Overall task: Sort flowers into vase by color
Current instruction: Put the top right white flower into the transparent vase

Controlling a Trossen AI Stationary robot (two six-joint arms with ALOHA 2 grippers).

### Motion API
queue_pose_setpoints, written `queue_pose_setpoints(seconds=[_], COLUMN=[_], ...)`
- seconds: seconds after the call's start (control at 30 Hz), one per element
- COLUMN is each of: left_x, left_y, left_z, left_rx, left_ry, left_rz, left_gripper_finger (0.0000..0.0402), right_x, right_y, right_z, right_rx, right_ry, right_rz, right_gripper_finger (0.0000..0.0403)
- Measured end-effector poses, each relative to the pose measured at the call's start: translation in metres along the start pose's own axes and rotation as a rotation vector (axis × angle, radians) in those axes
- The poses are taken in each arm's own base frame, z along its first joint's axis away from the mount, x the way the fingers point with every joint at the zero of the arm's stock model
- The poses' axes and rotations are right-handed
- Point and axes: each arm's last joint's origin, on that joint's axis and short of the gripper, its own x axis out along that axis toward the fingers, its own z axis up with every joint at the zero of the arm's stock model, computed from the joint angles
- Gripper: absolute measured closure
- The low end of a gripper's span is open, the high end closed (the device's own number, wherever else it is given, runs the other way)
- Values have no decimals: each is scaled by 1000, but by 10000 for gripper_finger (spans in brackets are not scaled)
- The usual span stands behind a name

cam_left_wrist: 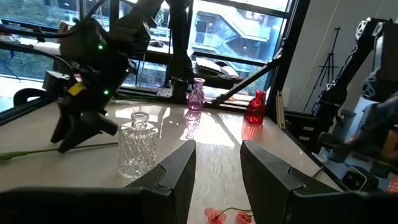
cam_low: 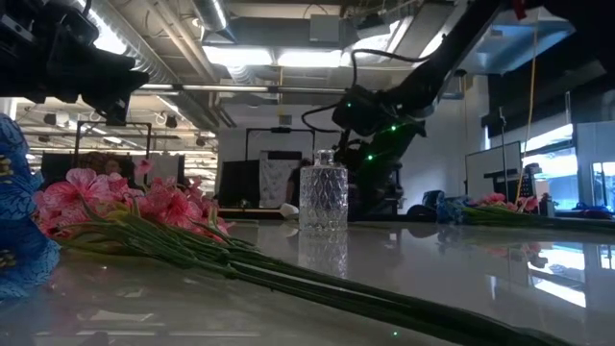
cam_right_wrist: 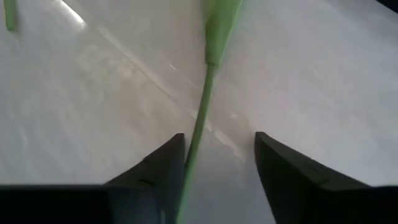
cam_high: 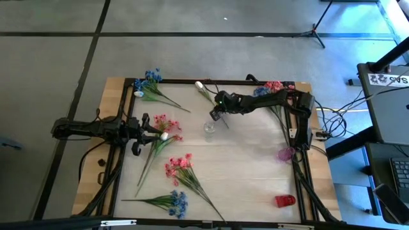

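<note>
Right gripper reaching in over table beside clear vase, fingers parted around green stem, not seen clamped. Left gripper raised at left, fingers apart, over white bud. Clear vase empty; pink vase and red vase at right edge. Pink flowers, blue flowers lying loose on table

Grey floor, bright ceiling, big windows

Grey floor crossed by dark lines around the pale wooden surface. A tripod stand on the floor beyond it. Overhead, exposed pipes and bright strip lights. Tall dark-framed windows onto a building outside. Desk with a keyboard at the right.
</note>
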Motion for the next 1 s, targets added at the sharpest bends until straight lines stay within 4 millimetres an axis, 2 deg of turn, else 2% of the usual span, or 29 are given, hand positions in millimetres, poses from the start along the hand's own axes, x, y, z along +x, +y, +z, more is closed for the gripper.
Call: queue_pose_setpoints(seconds=[0.33,0.53,0.67,0.87,1.0], left_x=[0,0,0,0,0], left_y=[0,0,0,0,0], left_z=[0,0,0,0,0], left_rx=[0,0,0,0,0], left_ry=[0,0,0,0,0], left_rz=[0,0,0,0,0], left_gripper_finger=[278,278,278,278,278], right_x=[-12,-33,-55,-86,-101], right_y=[29,45,47,51,70], right_z=[-25,-44,-55,-76,-96], right_rx=[-60,-31,3,72,60], right_ry=[100,210,316,585,713], right_rz=[-50,-97,-132,-119,-68], right_gripper_finger=[391,378,394,386,378])
